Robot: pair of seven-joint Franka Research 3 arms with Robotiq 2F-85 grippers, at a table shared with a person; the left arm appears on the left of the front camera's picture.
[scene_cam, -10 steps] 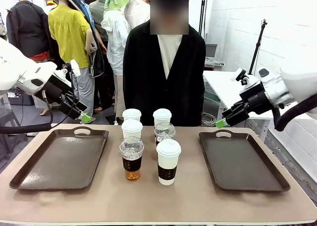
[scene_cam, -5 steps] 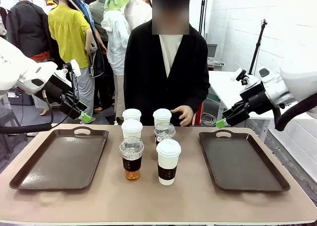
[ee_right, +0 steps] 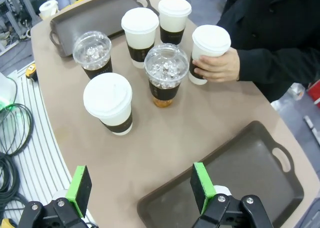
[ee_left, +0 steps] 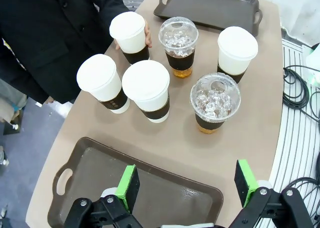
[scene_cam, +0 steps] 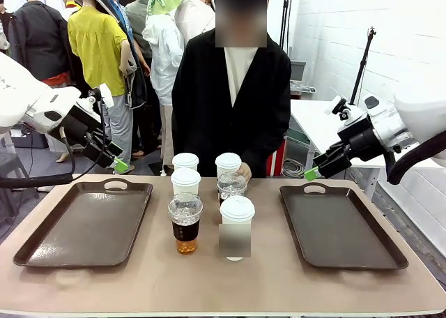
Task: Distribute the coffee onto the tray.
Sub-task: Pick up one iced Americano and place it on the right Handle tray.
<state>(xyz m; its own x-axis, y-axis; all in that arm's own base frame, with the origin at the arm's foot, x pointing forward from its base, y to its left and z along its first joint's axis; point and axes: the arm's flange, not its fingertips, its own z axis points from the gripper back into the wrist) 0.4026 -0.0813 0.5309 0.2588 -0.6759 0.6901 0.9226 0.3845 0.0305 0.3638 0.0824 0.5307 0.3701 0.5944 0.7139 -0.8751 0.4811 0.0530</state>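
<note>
Six cups point(scene_cam: 185, 181) stand bunched at the middle of the surface point(scene_cam: 223, 283): four with white lids, two clear-domed with amber drink, most in dark sleeves. Open surface runs along the near edge and between the bunch and each tray. The left tray point(scene_cam: 83, 224) and right tray point(scene_cam: 341, 227) lie flat, one at either side, their dark floors showing whole.

The left pincer point(scene_cam: 118, 164) hangs above the far end of the left tray, near its handle. The right pincer point(scene_cam: 311, 172) hangs likewise above the right tray. Both are well apart from the cups.

The front view leaves their spread unclear. Each wrist view shows its jaws wide apart and gripping nothing, with a tray below and the cups beyond. The right wrist view shows the person's hand point(ee_right: 220, 65) wrapped round one white-lidded cup at the far side.
</note>
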